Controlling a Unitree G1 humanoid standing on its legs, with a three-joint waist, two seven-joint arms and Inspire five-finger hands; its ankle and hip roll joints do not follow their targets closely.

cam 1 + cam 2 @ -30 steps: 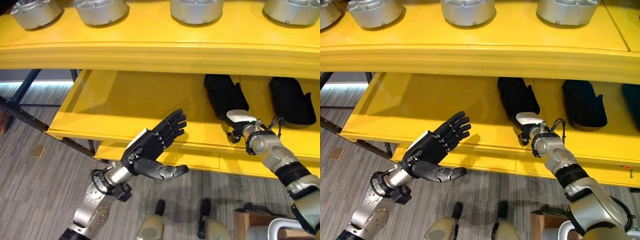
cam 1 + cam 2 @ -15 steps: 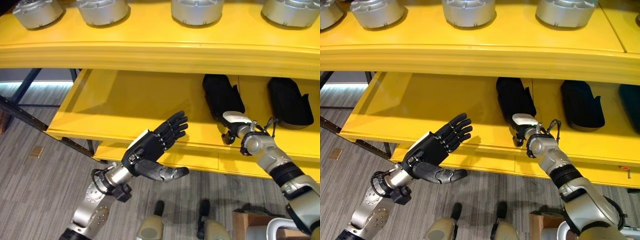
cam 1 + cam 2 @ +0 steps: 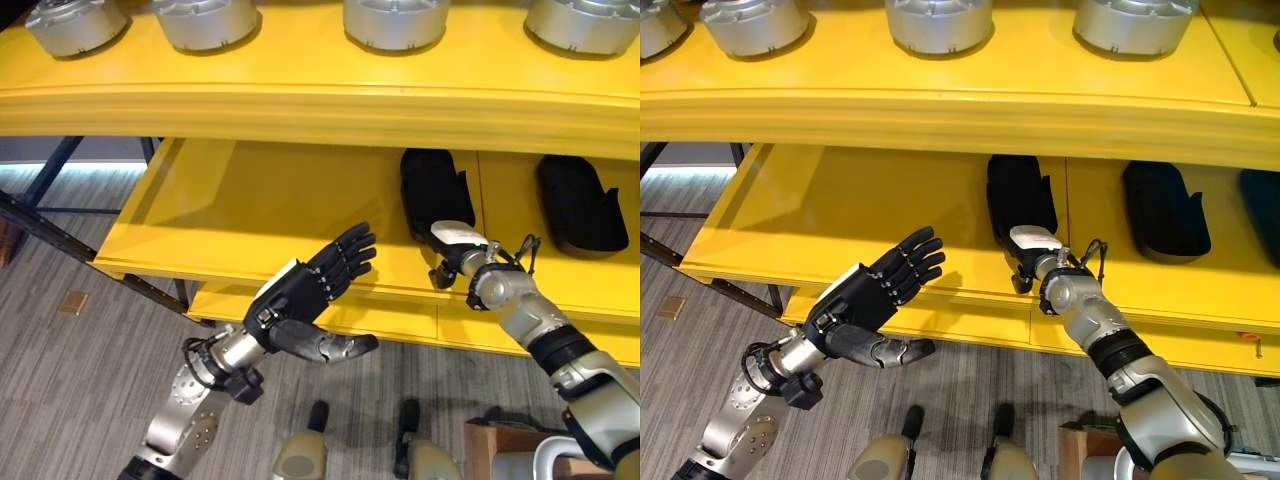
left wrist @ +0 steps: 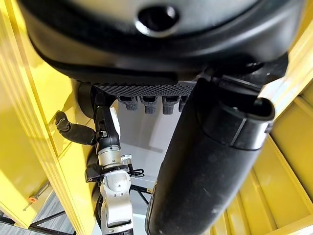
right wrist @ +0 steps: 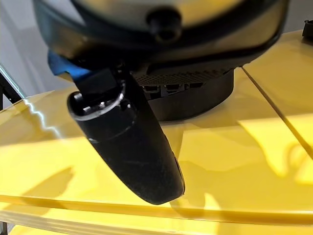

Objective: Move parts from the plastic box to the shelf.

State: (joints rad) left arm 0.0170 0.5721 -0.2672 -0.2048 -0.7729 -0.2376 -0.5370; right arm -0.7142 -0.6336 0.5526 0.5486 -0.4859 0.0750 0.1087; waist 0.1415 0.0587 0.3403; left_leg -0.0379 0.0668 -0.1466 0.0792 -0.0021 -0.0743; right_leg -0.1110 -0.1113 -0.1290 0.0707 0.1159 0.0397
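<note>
My right hand (image 3: pixel 435 195) reaches over the lower yellow shelf (image 3: pixel 280 210) to a black oblong part, with straight fingers and its thumb (image 5: pixel 132 142) held apart; I see nothing in it. Another black oblong part (image 3: pixel 575 200) lies on the same shelf to its right, and another dark part (image 3: pixel 1262 200) shows at the far right edge. My left hand (image 3: pixel 300 295) hovers open and empty in front of the shelf's front edge, palm sideways, with its thumb (image 4: pixel 210 161) extended. Several silver round parts (image 3: pixel 393 20) stand on the top shelf (image 3: pixel 300 100).
The left half of the lower shelf is bare yellow surface. A seam (image 3: pixel 1067 215) divides the lower shelf just right of my right hand. A brown box corner (image 3: pixel 490 440) sits on the grey carpet at lower right. Dark frame bars (image 3: pixel 40 180) stand left of the shelf.
My right hand has slid a little to the left along the lower shelf. The left hand has stayed where it was.
</note>
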